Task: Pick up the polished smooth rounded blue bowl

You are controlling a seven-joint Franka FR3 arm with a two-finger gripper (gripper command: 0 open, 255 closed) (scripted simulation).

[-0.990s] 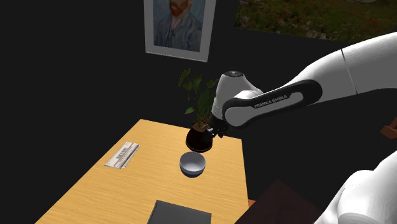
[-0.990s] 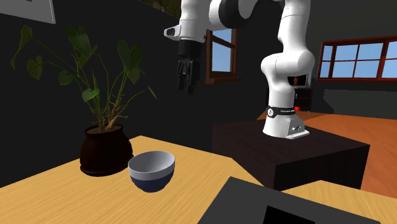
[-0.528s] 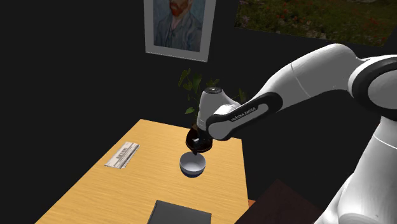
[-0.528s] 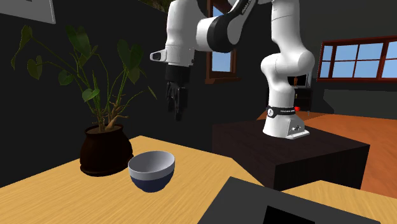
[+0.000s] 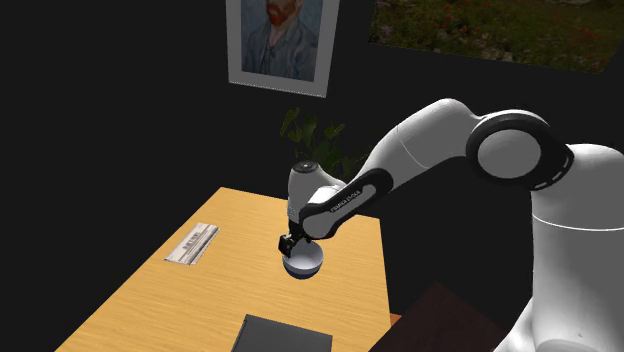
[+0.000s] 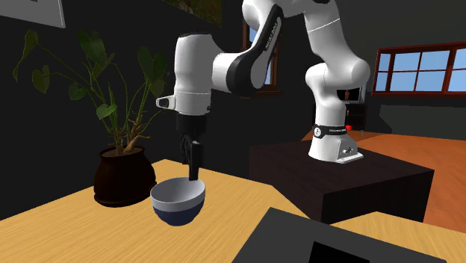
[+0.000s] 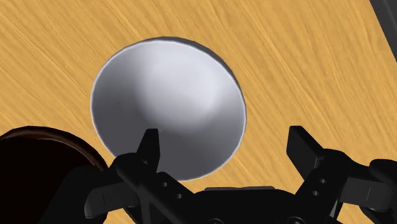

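Well, the hand (image 6: 194, 173) hangs right at the bowl (image 6: 178, 200), pointing straight down with its fingers spread apart and gripping nothing. The bowl is pale inside and dark blue outside. It sits upright on the worktop (image 5: 200, 290) just beside the dark plant pot (image 6: 123, 175), on the pot's side that faces the robot's stand.

Looking along the hand, one finger (image 7: 149, 143) is over the bowl's hollow and the other is over bare wood. The stretch of rim away from the pot runs between them. That looks to me like a sound line-up for pinching the wall. I can't tell whether either tip already touches the bowl.

To do this step well, I'd say the hand wants to sink a little lower. The pads would then bracket the wall below the lip rather than nip its very edge. The wall curves and looks slick, so a high pinch could squirt it loose or tip it toward the pot. A slow, even squeeze seems wise, with the hand kept vertical. Then it should rise straight up, away from the pot and its leaves.
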